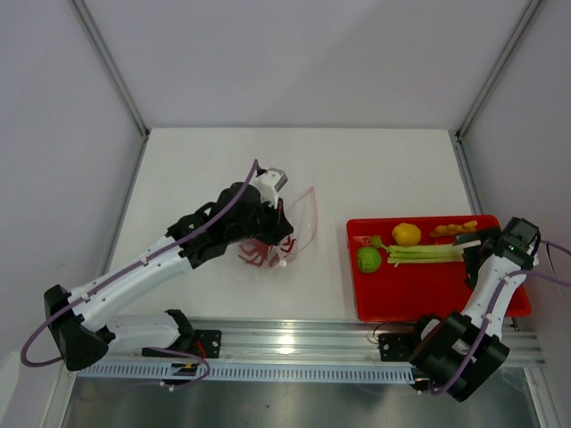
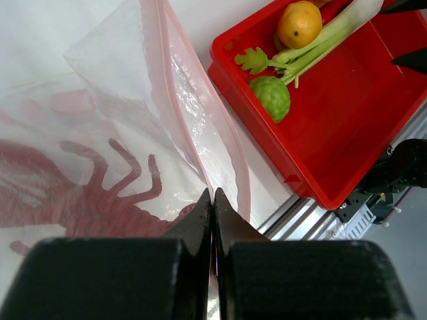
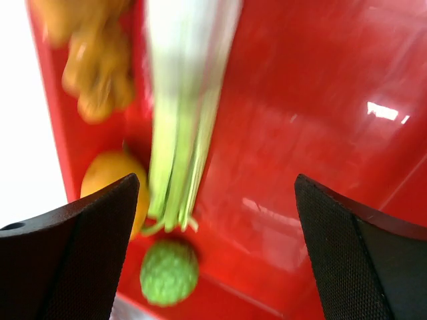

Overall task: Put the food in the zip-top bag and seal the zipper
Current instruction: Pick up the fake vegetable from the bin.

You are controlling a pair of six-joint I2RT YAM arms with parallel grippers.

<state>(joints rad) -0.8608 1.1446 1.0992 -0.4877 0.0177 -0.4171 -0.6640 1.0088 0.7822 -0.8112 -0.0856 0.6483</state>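
Observation:
The clear zip-top bag (image 1: 301,220) lies left of centre, with a red crab-like print (image 2: 100,200) on it. My left gripper (image 2: 213,195) is shut on the bag's mouth edge, where the pink zipper (image 2: 190,113) runs into the jaws. From above, the left gripper (image 1: 272,227) sits at the bag's left side. The food lies in a red tray (image 1: 437,299): a round green fruit (image 1: 368,259), a yellow fruit (image 1: 406,234), a pale-green stalk (image 1: 428,254) and orange pieces (image 1: 455,229). My right gripper (image 1: 468,254) hovers open over the tray, and the stalk (image 3: 183,120) and green fruit (image 3: 169,272) show between its fingers.
The red tray (image 2: 347,133) stands just right of the bag, close to the metal rail (image 1: 294,334) at the table's near edge. Frame posts (image 1: 111,67) rise at the back corners. White table surface (image 1: 357,169) stretches behind the bag and tray.

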